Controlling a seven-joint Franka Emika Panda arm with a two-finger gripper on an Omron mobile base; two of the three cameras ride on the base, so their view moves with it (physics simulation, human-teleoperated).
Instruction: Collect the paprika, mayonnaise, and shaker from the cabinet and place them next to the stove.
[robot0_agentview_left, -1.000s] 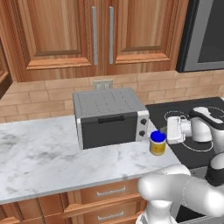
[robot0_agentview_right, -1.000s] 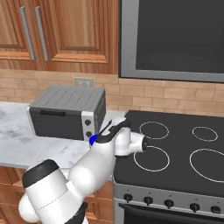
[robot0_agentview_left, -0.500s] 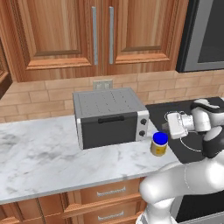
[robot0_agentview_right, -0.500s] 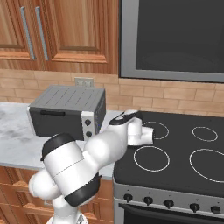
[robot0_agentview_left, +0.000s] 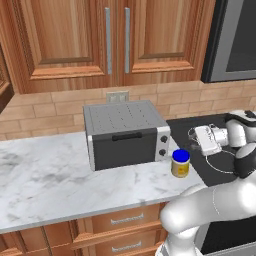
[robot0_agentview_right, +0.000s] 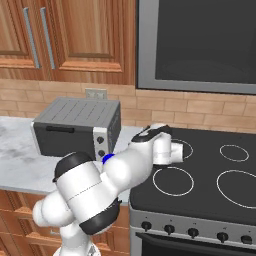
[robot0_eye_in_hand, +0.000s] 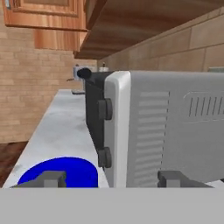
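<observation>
The gripper (robot0_eye_in_hand: 111, 178), its two finger tips spread wide and holding nothing, hangs above and just behind the mayonnaise (robot0_agentview_left: 180, 163), whose blue lid fills the lower left of the hand view. The jar stands upright on the counter (robot0_agentview_left: 45, 180), between the toaster oven (robot0_agentview_left: 126, 132) and the stove (robot0_agentview_right: 210, 175), just beside the cooktop's edge. That item appears delivered. No paprika or shaker stands beside it, so those two presumably remain to be fetched from the cabinet (robot0_agentview_left: 80, 40), whose doors are closed.
</observation>
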